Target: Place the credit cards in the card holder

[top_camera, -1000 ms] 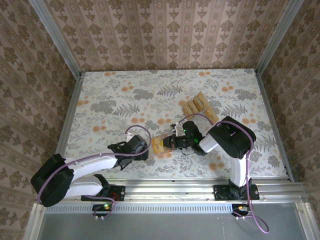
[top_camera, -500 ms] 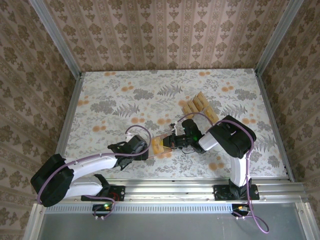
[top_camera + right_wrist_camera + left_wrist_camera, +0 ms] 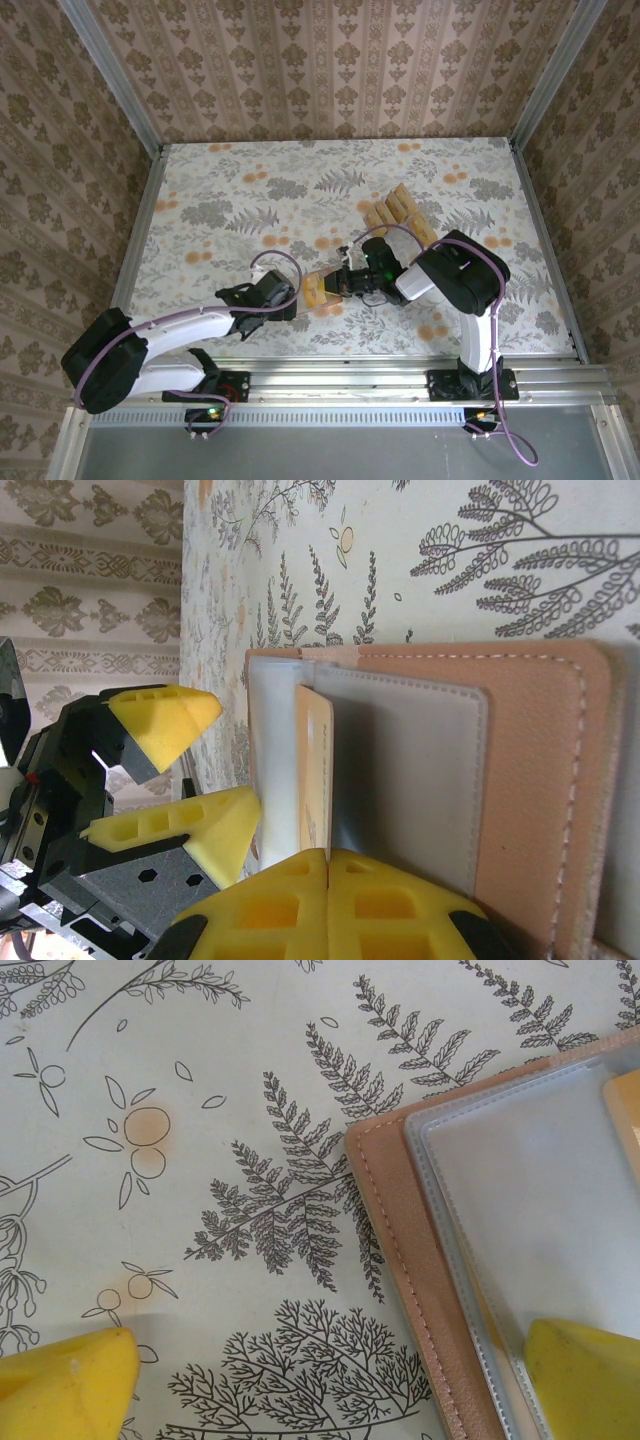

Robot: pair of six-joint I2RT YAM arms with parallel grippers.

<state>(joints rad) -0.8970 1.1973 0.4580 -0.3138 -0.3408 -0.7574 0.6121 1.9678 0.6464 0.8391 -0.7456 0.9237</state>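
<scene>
Pinkish-brown card holder (image 3: pixel 540 780), grey inside; tan card (image 3: pixel 315 770); yellow fingertips (image 3: pixel 65 1385); pale tablecloth (image 3: pixel 230 190), grey ferns, orange blossoms.

the table (image 3: pixel 210 190) carried a leaf-and-flower patterned cover. the card holder (image 3: pixel 322 291) lay open on it near the front edge. spare credit cards (image 3: pixel 397 213) lay clustered farther back, to the right.

Top camera high above the card holder (image 3: pixel 321 291), looking down, left wrist camera close over its corner, right wrist camera low and close, looking across it, all three sharing it
</scene>
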